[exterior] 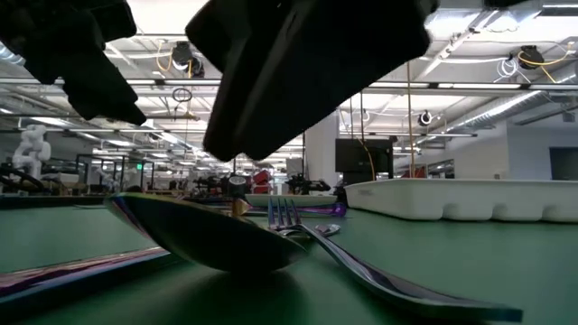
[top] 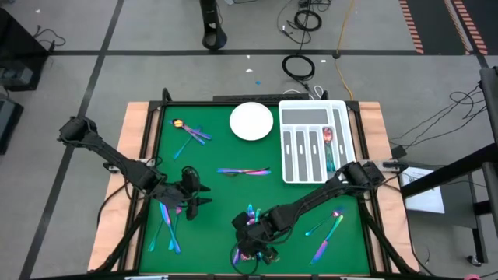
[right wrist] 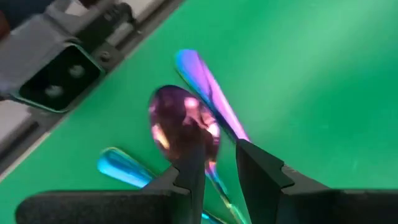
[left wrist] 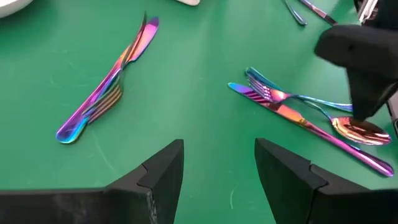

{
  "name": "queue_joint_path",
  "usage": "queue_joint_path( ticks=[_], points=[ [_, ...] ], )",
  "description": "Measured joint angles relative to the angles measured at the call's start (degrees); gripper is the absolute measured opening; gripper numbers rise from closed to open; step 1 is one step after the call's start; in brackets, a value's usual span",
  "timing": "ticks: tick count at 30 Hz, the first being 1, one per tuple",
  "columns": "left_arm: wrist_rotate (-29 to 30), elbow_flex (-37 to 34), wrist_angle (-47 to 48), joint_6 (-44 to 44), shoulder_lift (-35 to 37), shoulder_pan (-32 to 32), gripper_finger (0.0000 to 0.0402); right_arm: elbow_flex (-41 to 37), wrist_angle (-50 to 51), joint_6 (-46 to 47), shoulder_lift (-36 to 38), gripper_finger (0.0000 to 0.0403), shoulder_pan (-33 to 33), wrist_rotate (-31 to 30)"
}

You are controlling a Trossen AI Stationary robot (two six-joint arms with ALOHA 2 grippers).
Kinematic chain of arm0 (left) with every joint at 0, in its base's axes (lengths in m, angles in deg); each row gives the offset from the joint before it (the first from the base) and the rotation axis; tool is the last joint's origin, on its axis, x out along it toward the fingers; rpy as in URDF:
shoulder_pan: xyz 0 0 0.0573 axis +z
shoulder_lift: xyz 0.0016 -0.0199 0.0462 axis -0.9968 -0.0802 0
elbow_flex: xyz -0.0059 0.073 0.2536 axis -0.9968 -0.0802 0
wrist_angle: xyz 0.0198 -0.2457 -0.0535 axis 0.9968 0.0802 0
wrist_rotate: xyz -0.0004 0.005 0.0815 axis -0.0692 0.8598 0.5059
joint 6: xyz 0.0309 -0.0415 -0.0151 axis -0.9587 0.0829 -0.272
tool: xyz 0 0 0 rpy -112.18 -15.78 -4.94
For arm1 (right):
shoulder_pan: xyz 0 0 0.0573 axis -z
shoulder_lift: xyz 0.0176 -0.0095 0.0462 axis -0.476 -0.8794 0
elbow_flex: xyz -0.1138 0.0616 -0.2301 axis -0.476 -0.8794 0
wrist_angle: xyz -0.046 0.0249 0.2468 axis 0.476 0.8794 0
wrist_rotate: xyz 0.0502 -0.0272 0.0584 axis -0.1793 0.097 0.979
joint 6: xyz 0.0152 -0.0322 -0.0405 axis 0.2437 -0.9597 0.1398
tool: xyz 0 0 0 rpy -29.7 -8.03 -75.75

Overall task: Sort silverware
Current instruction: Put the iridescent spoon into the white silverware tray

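High view: the right gripper (top: 250, 236) sits low over a cluster of silverware (top: 250, 220) at the near middle of the green surface (top: 226, 194); the left gripper (top: 196, 194) hangs just left of centre, beside a few pieces at the near left (top: 167, 225); more pieces lie by the far left corner (top: 189, 134), at the centre (top: 243, 172) and at the near right (top: 327, 232); the white slotted tray (top: 311, 117) at the far right holds a couple of pieces (top: 330, 148) in its right slots; the white round plate (top: 251, 121) sits just left of the tray.
Low view: a spoon bowl (exterior: 208, 236) and a fork (exterior: 361, 257) lie close to the lens; dark gripper parts hang above them; which arm's they are I cannot tell.
Left wrist view: left gripper (left wrist: 219, 165) fingers spread apart over bare green – nothing between them; a knife and fork pair (left wrist: 112, 84) lies to one side, a fork, knife and spoon group (left wrist: 305, 112) to the other.
Right wrist view: right gripper (right wrist: 217, 168) fingers stand narrowly apart at the purple spoon (right wrist: 183, 127) – one fingertip (right wrist: 189, 152) overlaps the bowl's edge; whether it is clamped I cannot tell; a knife (right wrist: 208, 90) lies just beside the spoon.
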Motion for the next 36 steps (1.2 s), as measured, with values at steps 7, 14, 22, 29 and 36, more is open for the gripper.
queue_joint_path(
  ticks=[7, 14, 22, 29, 36],
  points=[
    [-0.15, 0.0, -0.99, -0.07, 0.0, -0.15, 0.0198, 0.33, 2.01, -1.78, -0.89, 0.0082, 0.25, -1.2],
    [-0.17, 0.0, -0.98, -0.48, 0.0, -0.15, 0.0198, 0.31, 4.45, -3.87, -0.87, 0.0082, 0.45, -2.33],
    [-0.17, 0.0, -1.0, -0.48, 0.0, -0.15, 0.0198, 0.27, 4.59, -6.75, -1.22, 0.0082, 0.62, -2.74],
    [-0.19, 0.0, -1.0, -0.54, 0.0, -0.15, 0.0198, 0.22, 5.2, -8.34, -3.01, 0.0082, 0.6, -2.63],
    [-0.2, 0.0, -1.09, -0.59, 0.0, -0.15, 0.0198, 0.31, 6.51, -11.66, -3.29, 0.0065, 0.53, -4.89]
  ],
)
